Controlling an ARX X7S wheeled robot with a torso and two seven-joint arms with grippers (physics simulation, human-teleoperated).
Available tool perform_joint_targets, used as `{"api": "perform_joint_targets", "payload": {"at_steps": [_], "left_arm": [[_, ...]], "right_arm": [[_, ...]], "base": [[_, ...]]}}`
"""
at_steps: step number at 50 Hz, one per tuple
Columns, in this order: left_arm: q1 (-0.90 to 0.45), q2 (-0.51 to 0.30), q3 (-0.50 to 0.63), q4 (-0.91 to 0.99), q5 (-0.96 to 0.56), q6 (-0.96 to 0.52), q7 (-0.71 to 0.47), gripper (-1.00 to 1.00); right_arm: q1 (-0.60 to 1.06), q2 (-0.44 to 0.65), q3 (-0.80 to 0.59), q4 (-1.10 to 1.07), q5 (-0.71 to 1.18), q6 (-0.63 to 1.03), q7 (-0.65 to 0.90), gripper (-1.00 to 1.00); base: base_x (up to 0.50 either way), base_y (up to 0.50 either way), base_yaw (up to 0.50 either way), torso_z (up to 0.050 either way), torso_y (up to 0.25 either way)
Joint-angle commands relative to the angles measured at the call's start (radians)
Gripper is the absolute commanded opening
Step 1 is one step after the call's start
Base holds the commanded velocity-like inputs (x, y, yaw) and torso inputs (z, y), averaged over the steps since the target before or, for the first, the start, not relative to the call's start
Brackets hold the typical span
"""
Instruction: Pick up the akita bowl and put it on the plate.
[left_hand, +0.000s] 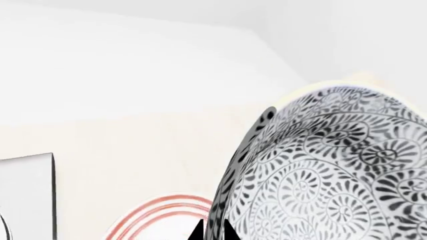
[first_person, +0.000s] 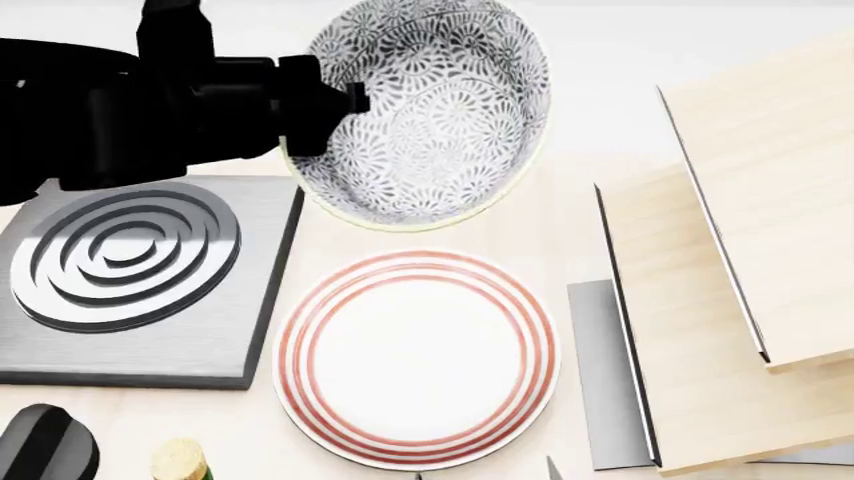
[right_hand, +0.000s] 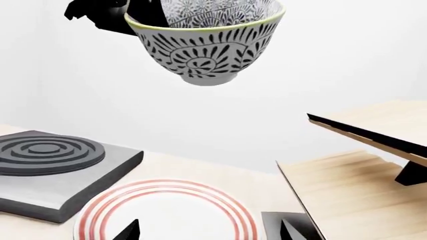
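The akita bowl, white with a dense dark floral pattern, hangs in the air beyond the plate, tilted with its opening toward the head camera. My left gripper is shut on the bowl's left rim. In the left wrist view its fingertips pinch the bowl's wall. The plate, white with red rings, lies flat on the table below and nearer to me. In the right wrist view the bowl is well above the plate. My right gripper is open and empty, low over the plate's near side.
A dark grey square burner with raised rings sits left of the plate. Stepped wooden shelves with thin metal edges stand to the right. A black rounded object and a cork-like top are at the near left.
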Motion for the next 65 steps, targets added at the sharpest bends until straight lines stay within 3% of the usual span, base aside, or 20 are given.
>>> {"api": "perform_joint_targets", "payload": {"at_steps": [1,9,18,31,36,42,65], "left_arm": [[0.019,-0.007,0.014,0.046,-0.001,0.004,0.025,-1.00],[0.033,-0.015,0.106,0.094,0.057,0.013,0.065,-1.00],[0.043,-0.028,0.054,0.088,0.016,0.012,0.026,-1.00],[0.076,-0.044,0.083,0.104,0.029,0.014,0.030,-1.00],[0.098,-0.051,0.153,0.151,0.074,0.031,0.062,-1.00],[0.091,-0.042,0.108,0.103,0.042,0.026,0.040,-1.00],[0.119,-0.036,0.139,0.091,0.050,0.054,0.079,-1.00]], "right_arm": [[0.001,0.000,-0.005,0.000,-0.001,0.003,0.002,1.00],[0.004,0.001,-0.006,-0.001,-0.001,0.006,0.004,1.00],[0.005,0.002,-0.006,0.004,0.002,0.001,0.004,1.00],[0.008,0.000,-0.015,0.011,-0.002,0.001,0.005,1.00],[0.008,0.001,-0.015,0.009,-0.003,0.003,0.007,1.00],[0.008,0.001,-0.017,0.008,-0.003,0.004,0.008,1.00],[0.010,0.002,-0.025,0.016,-0.004,0.000,0.011,1.00]], "base": [[0.00,0.00,0.00,0.000,0.000],[0.00,0.00,0.00,0.000,-0.033],[0.00,0.00,0.00,0.000,-0.141],[0.00,0.00,0.00,0.000,0.000],[0.00,0.00,0.00,0.001,-0.030],[0.00,0.00,0.00,0.005,-0.150],[0.00,0.00,0.00,0.000,0.000]]}}
